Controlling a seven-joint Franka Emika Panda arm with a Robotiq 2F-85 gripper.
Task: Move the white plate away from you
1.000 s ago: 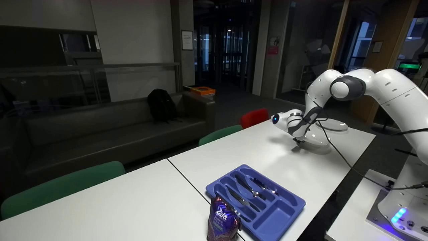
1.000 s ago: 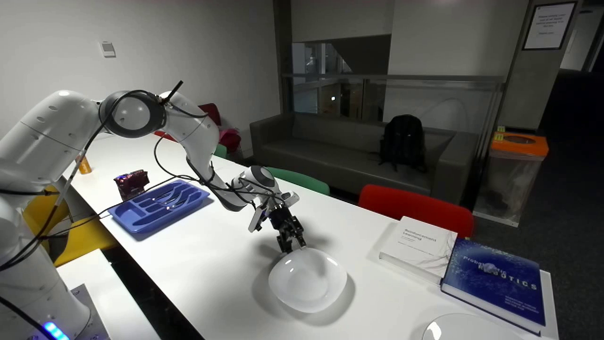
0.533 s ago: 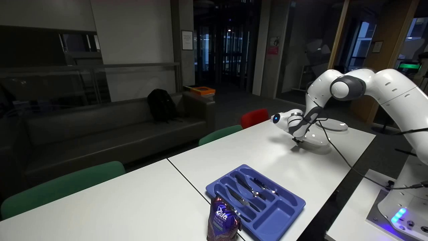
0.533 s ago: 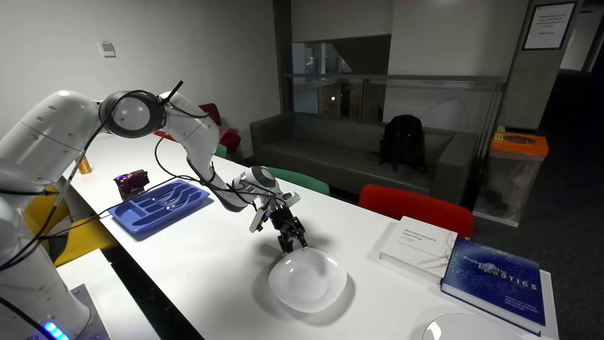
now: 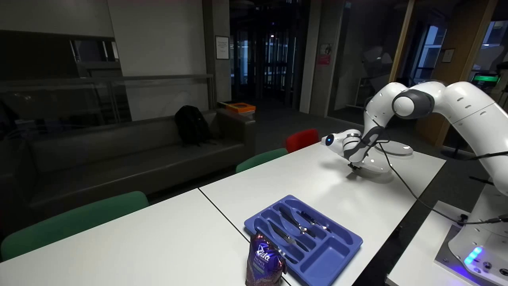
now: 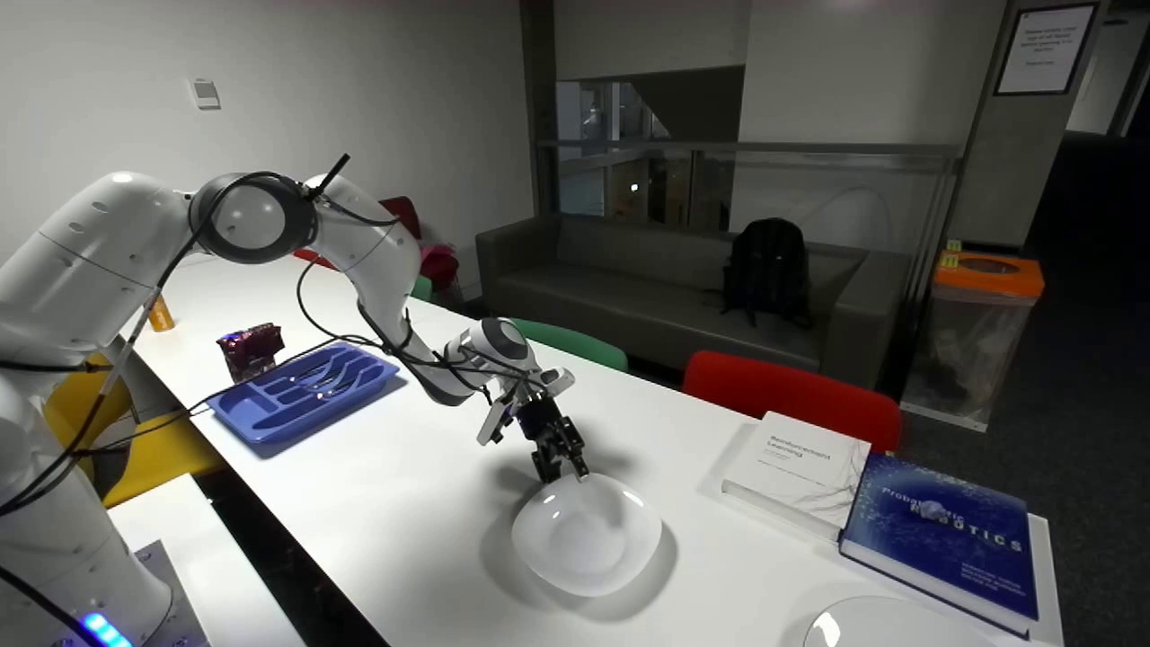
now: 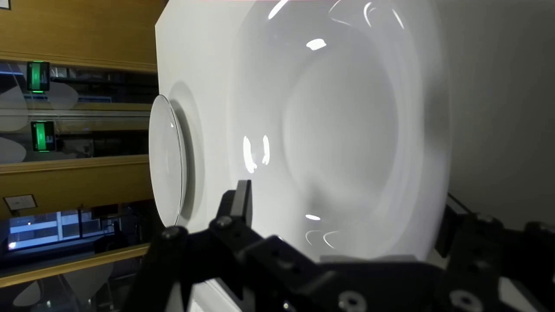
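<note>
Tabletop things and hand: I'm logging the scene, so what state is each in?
White dish: right way up, empty
Hand: open, at the dish's rim
Flat plate: right way up
Blue tray: holding cutlery
Bag: standing upright
White book: closed, lying flat
Blue book: closed, lying flat
Orange container: upright, partly hidden

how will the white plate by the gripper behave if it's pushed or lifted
The white plate is probably stiff: its raised sides show no sag. Bright highlights suggest a glossy surface that could slip in a grip. Its broad, low shape should favour sliding over tipping.
</note>
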